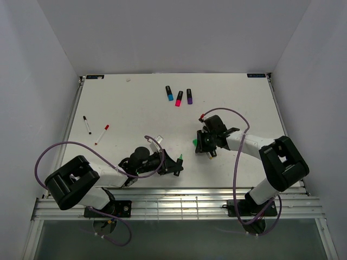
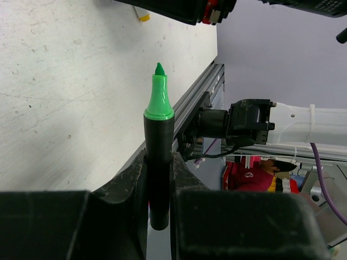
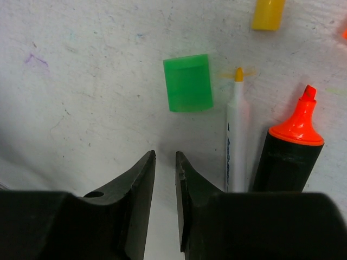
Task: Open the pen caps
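My left gripper (image 2: 159, 162) is shut on the black body of a marker (image 2: 159, 141), which stands out from the jaws with its bare green tip showing. In the top view this gripper (image 1: 176, 164) sits low near the table's front edge. The loose green cap (image 3: 187, 83) lies flat on the table just ahead of my right gripper (image 3: 165, 156). That gripper's jaws stand a narrow gap apart with nothing between them. The top view shows the green cap (image 1: 194, 142) just left of the right gripper (image 1: 205, 145).
Beside the right gripper lie an uncapped orange marker (image 3: 290, 151), a thin white pen (image 3: 237, 135) with a bare yellow tip, and a yellow cap (image 3: 268, 13). Capped blue (image 1: 169, 93), pink (image 1: 179, 98) and purple (image 1: 189, 96) markers lie at the back. Two thin capped pens (image 1: 87, 124) (image 1: 102, 134) lie at the left.
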You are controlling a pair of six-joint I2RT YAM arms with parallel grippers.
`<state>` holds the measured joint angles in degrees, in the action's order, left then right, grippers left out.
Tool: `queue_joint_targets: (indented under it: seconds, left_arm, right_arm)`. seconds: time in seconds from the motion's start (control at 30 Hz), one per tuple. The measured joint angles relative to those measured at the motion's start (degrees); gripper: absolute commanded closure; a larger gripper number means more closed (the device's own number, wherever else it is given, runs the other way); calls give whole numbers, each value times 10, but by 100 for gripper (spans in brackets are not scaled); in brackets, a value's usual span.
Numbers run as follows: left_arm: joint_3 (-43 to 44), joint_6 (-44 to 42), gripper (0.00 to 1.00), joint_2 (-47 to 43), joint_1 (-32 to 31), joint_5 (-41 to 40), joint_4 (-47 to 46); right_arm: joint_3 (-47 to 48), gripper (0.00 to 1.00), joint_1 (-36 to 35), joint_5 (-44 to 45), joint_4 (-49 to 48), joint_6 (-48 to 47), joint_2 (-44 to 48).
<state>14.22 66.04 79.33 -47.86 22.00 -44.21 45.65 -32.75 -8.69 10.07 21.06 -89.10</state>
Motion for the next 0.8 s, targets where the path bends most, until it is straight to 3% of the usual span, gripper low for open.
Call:
queue_joint_targets:
  seconds: [0.8]
  left_arm:
    - [-3, 0, 100, 0, 0, 0, -9]
  right_arm:
    - [75, 80, -6, 50, -61, 55, -100]
